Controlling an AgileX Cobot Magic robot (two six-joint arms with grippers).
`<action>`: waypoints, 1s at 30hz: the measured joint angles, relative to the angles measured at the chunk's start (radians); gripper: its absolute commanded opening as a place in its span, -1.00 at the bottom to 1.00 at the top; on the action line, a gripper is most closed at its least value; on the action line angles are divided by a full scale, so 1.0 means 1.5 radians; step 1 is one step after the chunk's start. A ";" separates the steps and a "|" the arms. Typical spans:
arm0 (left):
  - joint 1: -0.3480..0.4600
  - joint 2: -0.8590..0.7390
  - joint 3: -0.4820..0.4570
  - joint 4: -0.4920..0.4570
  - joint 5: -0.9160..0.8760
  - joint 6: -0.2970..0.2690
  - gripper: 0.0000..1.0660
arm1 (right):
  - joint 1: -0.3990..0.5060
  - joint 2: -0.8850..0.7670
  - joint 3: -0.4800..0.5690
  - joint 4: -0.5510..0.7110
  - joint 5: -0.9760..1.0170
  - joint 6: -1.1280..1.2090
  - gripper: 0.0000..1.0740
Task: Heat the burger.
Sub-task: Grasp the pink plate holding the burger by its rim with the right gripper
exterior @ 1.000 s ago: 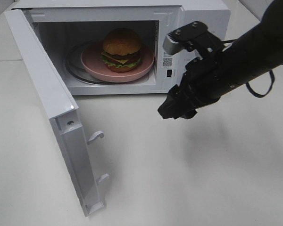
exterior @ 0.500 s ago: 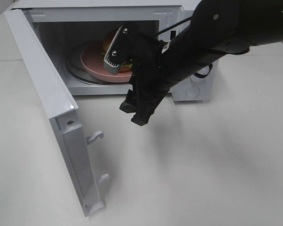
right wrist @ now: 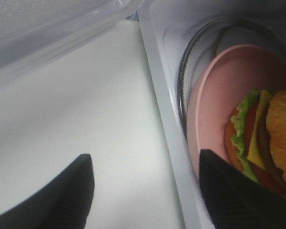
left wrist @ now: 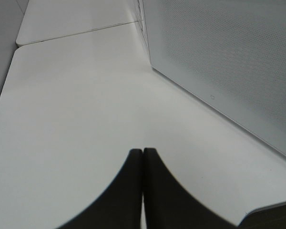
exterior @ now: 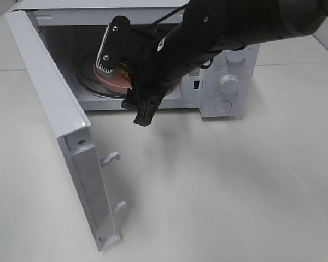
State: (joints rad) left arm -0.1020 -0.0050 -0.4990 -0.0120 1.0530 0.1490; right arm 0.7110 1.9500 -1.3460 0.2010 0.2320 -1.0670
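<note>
The burger (right wrist: 267,143), with golden bun, lettuce, cheese and tomato, sits on a round pink plate (right wrist: 219,81) on the glass turntable inside the open microwave (exterior: 153,16). In the exterior view my right arm crosses the opening and hides the burger; only the plate's left edge (exterior: 112,81) shows. My right gripper (exterior: 144,115) hangs just in front of the microwave's lower sill, pointing down. In the right wrist view this gripper (right wrist: 148,186) is open and holds nothing, one finger over the table, the other by the plate. My left gripper (left wrist: 143,160) is shut and empty above the table.
The microwave door (exterior: 54,109) stands swung wide open at the left, latch hooks (exterior: 110,158) sticking out. Two control knobs (exterior: 228,84) are on the microwave's right panel. A perforated microwave wall (left wrist: 229,57) rises beside my left gripper. White tabletop (exterior: 235,191) spreads in front.
My right arm has swept left across the microwave's front, from right of the opening to before it, now covering the burger. Its gripper stayed open.
</note>
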 measured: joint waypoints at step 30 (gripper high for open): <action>0.000 0.000 0.000 0.000 0.000 0.000 -0.99 | 0.000 0.201 -0.211 -0.437 0.057 0.285 0.17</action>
State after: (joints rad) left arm -0.1020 -0.0050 -0.4990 -0.0120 1.0530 0.1490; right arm 0.7110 2.2510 -1.6620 -0.4540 0.3170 -0.6400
